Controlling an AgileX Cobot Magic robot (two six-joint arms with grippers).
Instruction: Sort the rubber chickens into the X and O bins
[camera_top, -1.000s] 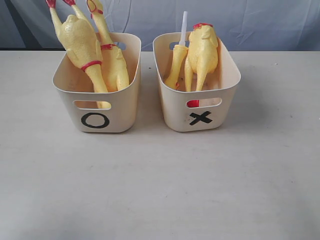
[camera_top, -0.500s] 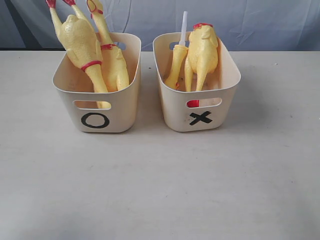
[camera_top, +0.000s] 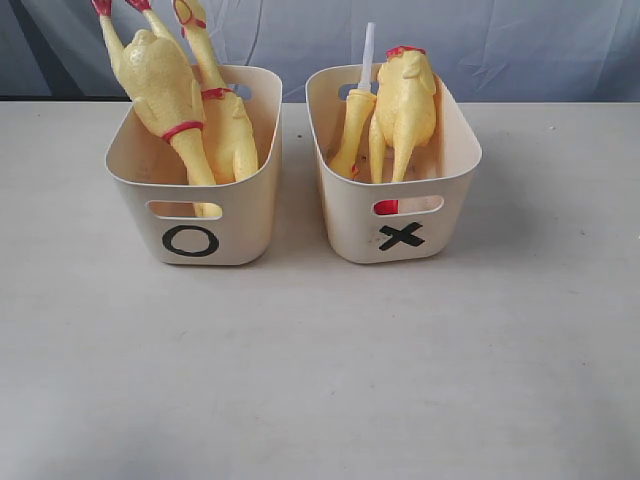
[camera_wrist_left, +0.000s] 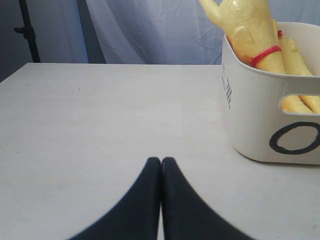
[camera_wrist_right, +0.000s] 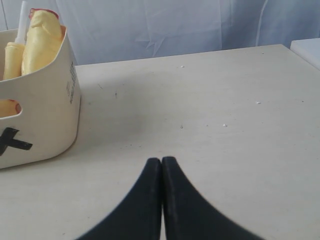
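Observation:
Two yellow rubber chickens (camera_top: 160, 85) (camera_top: 228, 125) stand in the cream O bin (camera_top: 195, 215), the left one head down, red feet sticking up, the right one head up. In the X bin (camera_top: 400, 225) are a fat chicken (camera_top: 405, 105) and a thinner one (camera_top: 355, 125) ending in a white tube. Neither arm shows in the exterior view. My left gripper (camera_wrist_left: 161, 161) is shut and empty over bare table, with the O bin (camera_wrist_left: 260, 125) off to one side. Near the X bin (camera_wrist_right: 45, 115), my right gripper (camera_wrist_right: 161, 160) is likewise shut on nothing.
A pale wooden table (camera_top: 320, 360) carries both bins side by side near its back edge. Grey-blue cloth (camera_top: 520, 40) hangs behind. A dark stand (camera_wrist_left: 30, 30) is seen past the table's far corner in the left wrist view.

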